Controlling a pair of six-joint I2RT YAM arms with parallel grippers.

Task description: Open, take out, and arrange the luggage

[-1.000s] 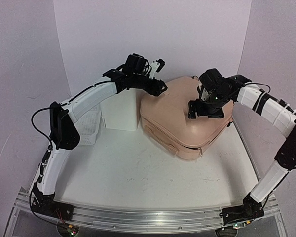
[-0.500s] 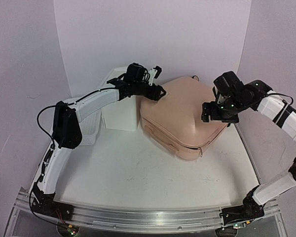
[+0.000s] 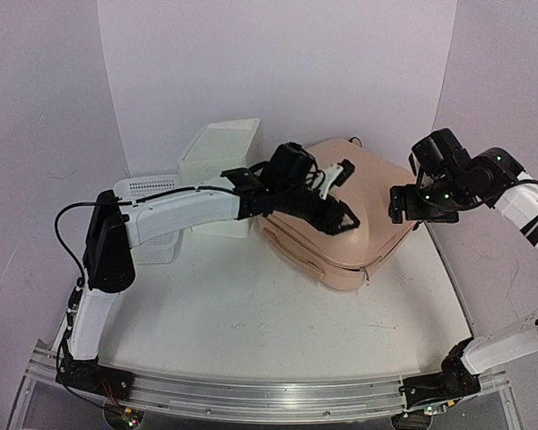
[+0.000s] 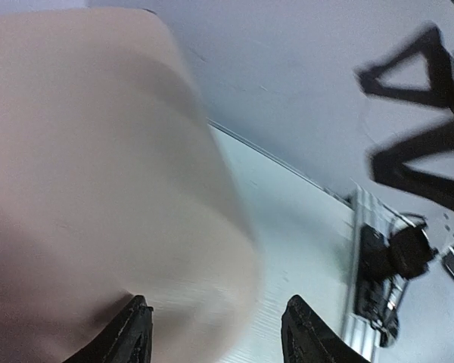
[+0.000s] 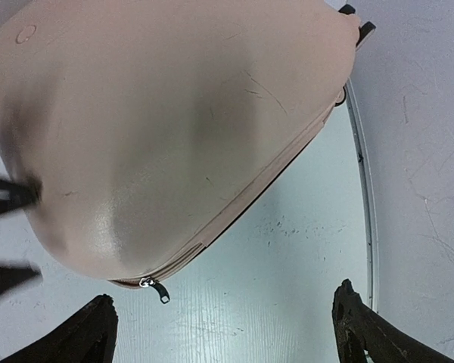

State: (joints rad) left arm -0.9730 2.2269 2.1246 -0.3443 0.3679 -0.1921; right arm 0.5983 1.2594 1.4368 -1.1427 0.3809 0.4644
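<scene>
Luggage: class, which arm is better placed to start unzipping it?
Probably right: the right gripper, jaws wide open, looks straight at the zipper pull on the luggage corner. The left gripper hovers over its plain top.

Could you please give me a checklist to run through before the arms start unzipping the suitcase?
1. Luggage lying flat on the table, closed: ok.
2. Zipper pull visible at the seam, nothing covering it: ok.
3. Right gripper jaws wide open and empty: ok.
4. Left gripper jaws apart and empty: ok.
5. Left gripper clear of the shell: cannot tell, the wrist view is blurred.
</scene>
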